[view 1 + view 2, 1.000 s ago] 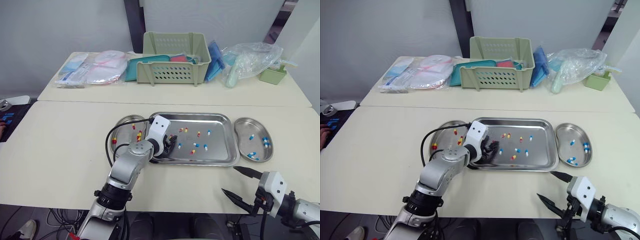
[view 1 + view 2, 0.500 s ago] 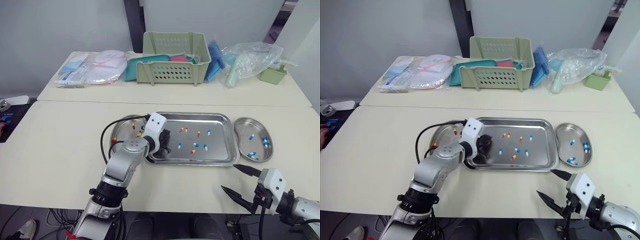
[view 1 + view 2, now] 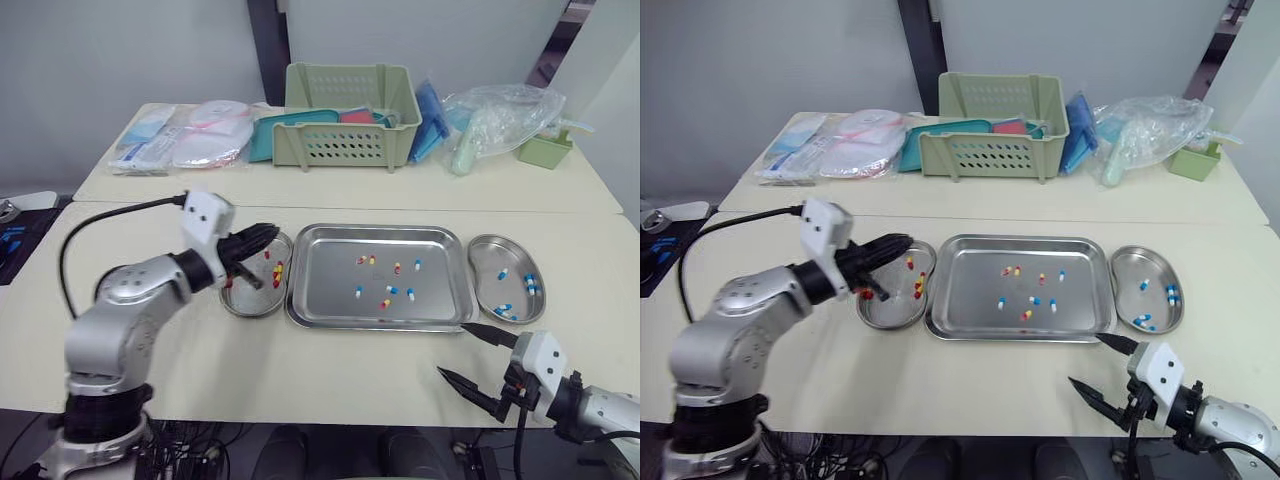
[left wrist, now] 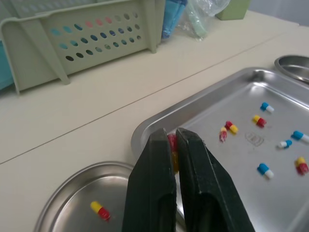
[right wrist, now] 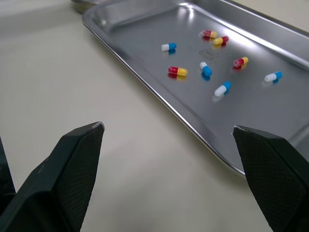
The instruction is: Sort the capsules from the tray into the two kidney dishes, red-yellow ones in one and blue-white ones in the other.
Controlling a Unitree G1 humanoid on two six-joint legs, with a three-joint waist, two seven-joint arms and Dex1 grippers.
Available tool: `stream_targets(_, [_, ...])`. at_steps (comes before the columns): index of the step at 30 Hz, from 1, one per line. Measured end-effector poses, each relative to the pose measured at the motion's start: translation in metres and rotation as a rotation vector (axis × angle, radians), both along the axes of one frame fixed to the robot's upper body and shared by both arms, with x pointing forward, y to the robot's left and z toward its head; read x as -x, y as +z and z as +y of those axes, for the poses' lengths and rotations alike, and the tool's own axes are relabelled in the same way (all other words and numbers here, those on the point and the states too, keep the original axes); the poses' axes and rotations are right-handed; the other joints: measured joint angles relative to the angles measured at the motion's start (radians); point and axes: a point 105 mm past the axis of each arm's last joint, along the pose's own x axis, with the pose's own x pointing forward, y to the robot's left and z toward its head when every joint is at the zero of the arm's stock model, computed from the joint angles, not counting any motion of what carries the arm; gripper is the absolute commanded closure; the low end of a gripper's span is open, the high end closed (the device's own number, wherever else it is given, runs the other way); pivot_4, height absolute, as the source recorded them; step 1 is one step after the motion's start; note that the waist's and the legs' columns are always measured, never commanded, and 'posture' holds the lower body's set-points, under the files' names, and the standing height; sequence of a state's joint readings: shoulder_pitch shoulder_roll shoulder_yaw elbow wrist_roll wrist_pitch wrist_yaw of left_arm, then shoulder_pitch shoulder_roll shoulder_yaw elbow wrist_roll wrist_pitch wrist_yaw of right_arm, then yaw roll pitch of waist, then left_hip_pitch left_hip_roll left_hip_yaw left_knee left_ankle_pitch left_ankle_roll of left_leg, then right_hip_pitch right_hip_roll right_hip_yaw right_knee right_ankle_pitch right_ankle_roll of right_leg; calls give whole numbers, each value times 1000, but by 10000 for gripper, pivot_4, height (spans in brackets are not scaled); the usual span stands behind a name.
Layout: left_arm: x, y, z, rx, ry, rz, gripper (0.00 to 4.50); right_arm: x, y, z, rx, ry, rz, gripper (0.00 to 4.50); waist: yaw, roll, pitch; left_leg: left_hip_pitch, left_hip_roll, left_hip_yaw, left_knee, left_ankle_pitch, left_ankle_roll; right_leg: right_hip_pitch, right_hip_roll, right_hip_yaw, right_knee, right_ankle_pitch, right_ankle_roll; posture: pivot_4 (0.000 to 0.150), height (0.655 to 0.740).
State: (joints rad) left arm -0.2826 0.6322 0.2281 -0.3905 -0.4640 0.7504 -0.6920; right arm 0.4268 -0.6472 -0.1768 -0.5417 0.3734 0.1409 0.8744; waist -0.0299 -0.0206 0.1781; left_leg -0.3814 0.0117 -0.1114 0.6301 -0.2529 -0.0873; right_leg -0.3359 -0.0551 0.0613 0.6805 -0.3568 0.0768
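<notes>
Pale cream counter runs across the scene, with a second one behind carrying a green basket (image 3: 350, 145) and bagged supplies.

The left gripper (image 3: 268, 232) is clamped on a red-yellow capsule (image 4: 172, 145), pinched just behind its fingertips. Directly beneath those tips lies the left kidney dish (image 3: 255, 300), which already holds a few red-yellow capsules (image 3: 278, 268). Beyond the tips sits the tray (image 3: 330, 290), close beside the dish, with a mix of both colours scattered across it. The right gripper (image 3: 452, 350) hovers with its fingers wide apart and nothing between them. The tray's near corner is just ahead of it, and the right kidney dish (image 3: 490, 270), holding blue-white capsules, lies further ahead.

The step in hand looks to be the drop into the left dish. In the wrist view the tips sit close to the rims where dish and tray meet. It would be safer to bring them over the bowl's middle and low before parting the fingers. A capsule is light and round, so a high release could bounce it out or back into the tray. Opening only slightly should be enough.
</notes>
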Motion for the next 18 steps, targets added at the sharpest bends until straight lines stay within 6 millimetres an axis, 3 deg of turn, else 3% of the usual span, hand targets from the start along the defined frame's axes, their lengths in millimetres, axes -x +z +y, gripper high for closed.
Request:
stream_targets(6, [6,-36,40,-98,96,90,44604,-3,8,12,0,94,-32,0,-1,0,0,0,0,0,0,0,0,0,0,0,0,0,0,1500,7390])
stream_targets(17, [4,-42,43,-71,120,55,44604,-9,15,27,0,184,-61,0,0,-1,0,-1,0,0,0,0,0,0,0,0,0,0,0,1500,7390])
stream_targets(18, [3,-43,45,-68,126,58,42102,-9,16,28,-1,185,-61,0,0,-1,0,0,0,-1,0,0,0,-1,0,-1,0,0,0,1500,7390])
